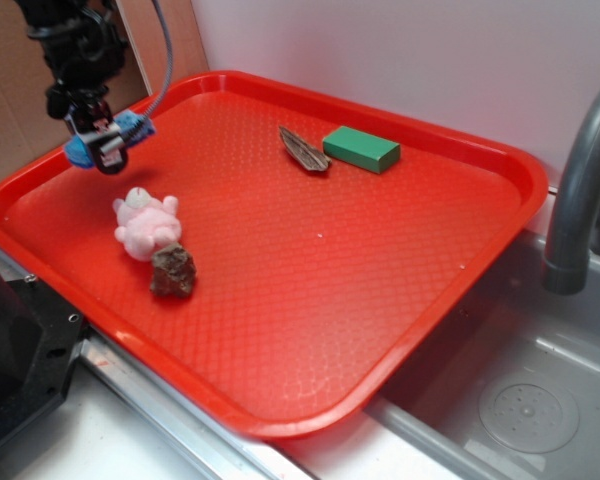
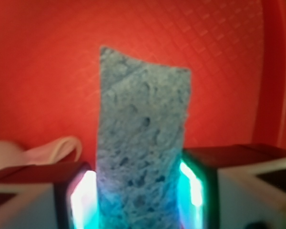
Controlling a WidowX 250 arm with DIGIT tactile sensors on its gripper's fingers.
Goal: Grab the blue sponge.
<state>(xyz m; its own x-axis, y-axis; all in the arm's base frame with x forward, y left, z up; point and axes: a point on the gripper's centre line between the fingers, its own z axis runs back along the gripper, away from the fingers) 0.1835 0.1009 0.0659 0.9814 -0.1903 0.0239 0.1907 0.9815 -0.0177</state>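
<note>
We hold blue sponge (image 1: 132,128) clamped in gripper (image 1: 107,143), raised above tray (image 1: 500,160) far-left corner, clear of pink plush (image 1: 147,224) below; grab looks secure.

Wide bare tray (image 1: 380,290) right of the pink plush (image 1: 147,225) and rock (image 1: 172,271); faucet (image 1: 580,190) probably blocks beyond.

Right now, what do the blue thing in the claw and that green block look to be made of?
The blue sponge looks like soft porous foam, pitted and matte. The green block looks smooth and sharp-edged, perhaps denser foam or plastic; I cannot tell which.
</note>
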